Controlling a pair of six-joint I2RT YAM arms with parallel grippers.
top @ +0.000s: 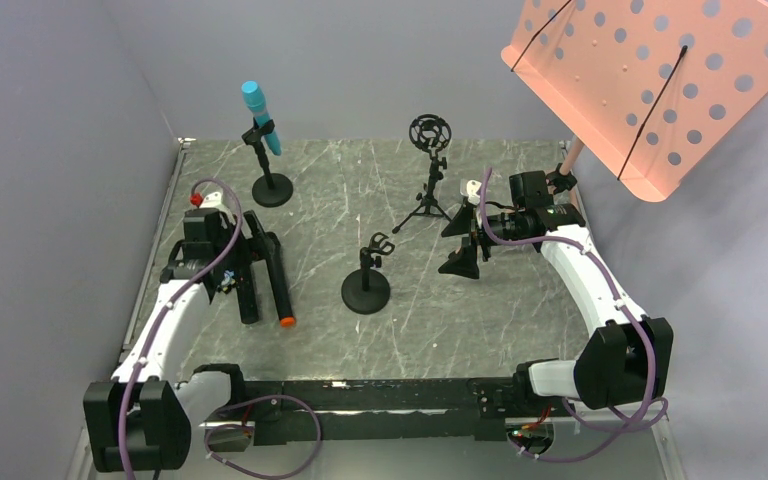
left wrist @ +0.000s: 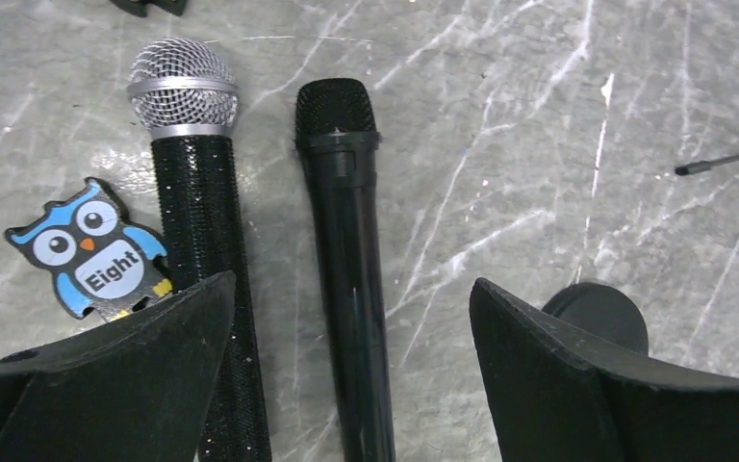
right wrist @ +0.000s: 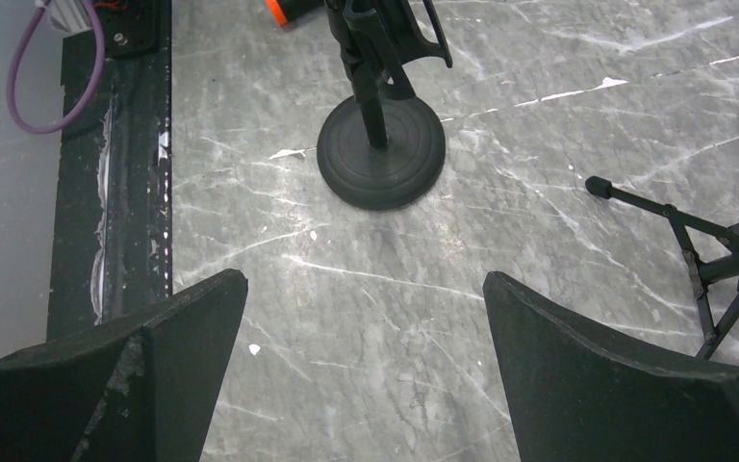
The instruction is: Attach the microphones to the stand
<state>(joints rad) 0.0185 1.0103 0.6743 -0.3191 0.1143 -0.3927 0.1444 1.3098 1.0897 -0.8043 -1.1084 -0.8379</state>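
Black fingers of the left gripper (left wrist: 351,289) fill the lower corners of the left wrist view, spread wide and gripping nothing. Between them, flat on the grey marbled table (left wrist: 558,144), lies the orange-capped microphone (left wrist: 342,202), its black mesh head toward 12 o'clock. Neither finger appears to touch it. Just beside it at 9 o'clock lies the silver-headed microphone (left wrist: 197,192), parallel to it, its glittery black body running beneath the left-hand finger. An owl tag (left wrist: 87,255) marked "Eight" lies right against that body, again at 9 o'clock.

From above, this pair sits at 9 o'clock on the table, with the orange cap pointing to 6 o'clock. The turquoise microphone (top: 260,115) is clipped at a tilt in the far stand (top: 271,188) at 11 o'clock. The centre stand (top: 365,290), a round base with a clip on top, is near the middle. The tripod stand (top: 428,190), with a ring mount, is at 12 o'clock.

The right gripper (right wrist: 365,279) hangs at 2 o'clock, jaws just as wide apart, holding nothing, over bare table. In its wrist view the centre stand is at 12 o'clock and the tripod's legs at 3 o'clock. A salmon perforated music desk (top: 650,80) overhangs the 1 o'clock corner.
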